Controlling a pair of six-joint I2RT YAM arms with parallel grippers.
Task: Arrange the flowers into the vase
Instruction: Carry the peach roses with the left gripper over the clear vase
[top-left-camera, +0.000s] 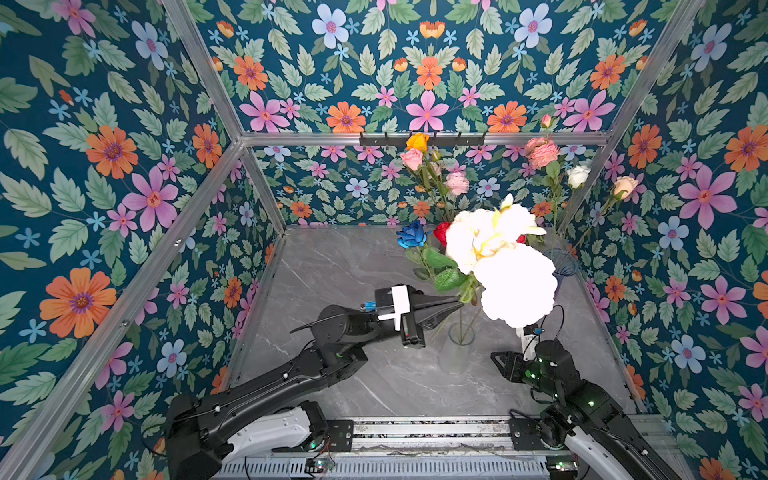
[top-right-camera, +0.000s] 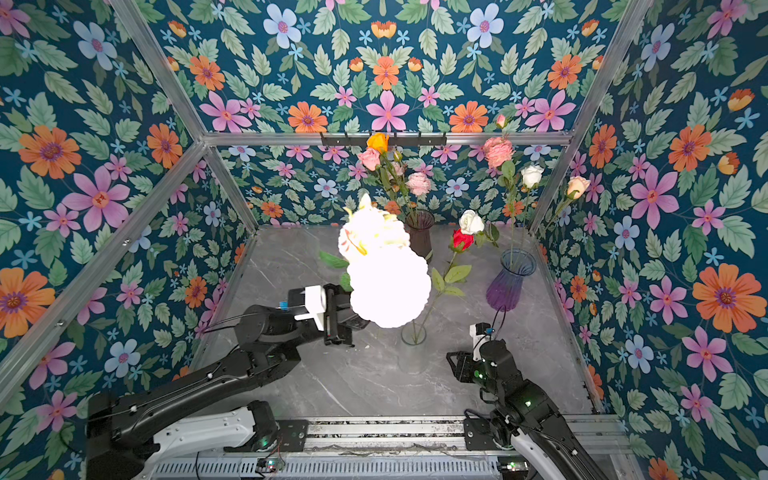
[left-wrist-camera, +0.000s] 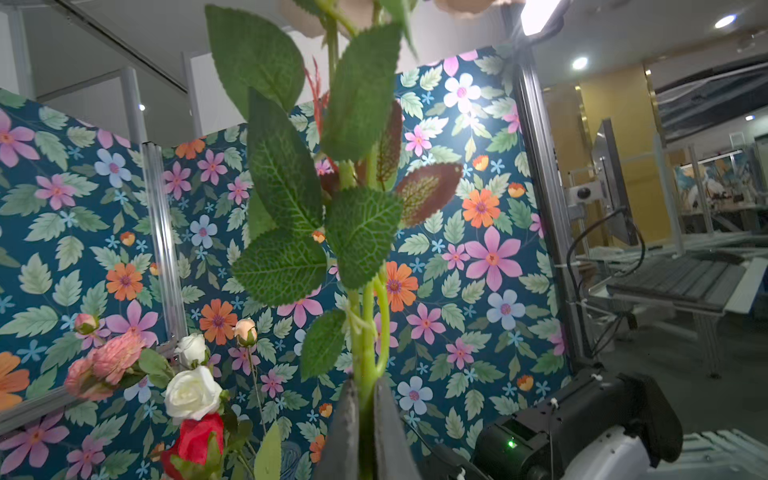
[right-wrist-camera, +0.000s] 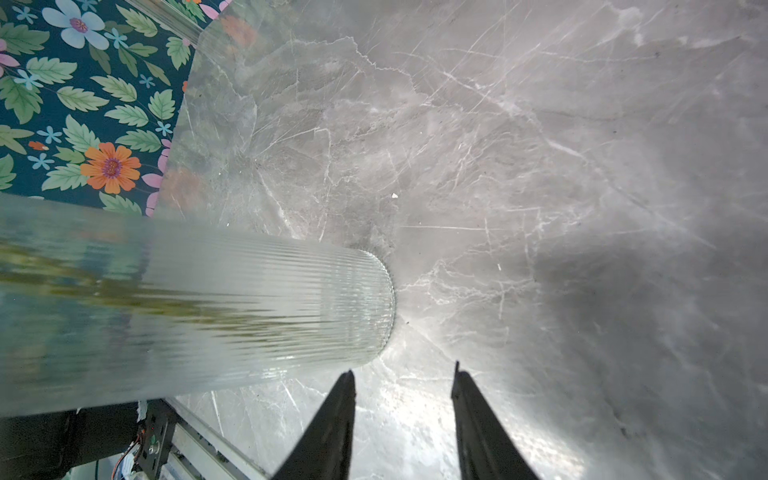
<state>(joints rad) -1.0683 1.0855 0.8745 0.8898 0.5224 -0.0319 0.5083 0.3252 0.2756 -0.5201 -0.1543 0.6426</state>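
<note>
Left hand (top-left-camera: 457, 307) clamped on the flowers' (top-left-camera: 515, 286) stems, I aim them into the vase (top-left-camera: 454, 357); right hand (right-wrist-camera: 403, 370), half-open, empty, at its four o'clock.

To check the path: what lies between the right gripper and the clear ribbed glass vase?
Only bare grey marble tabletop separates the right gripper from the clear ribbed glass vase; the right wrist view shows it.
</note>
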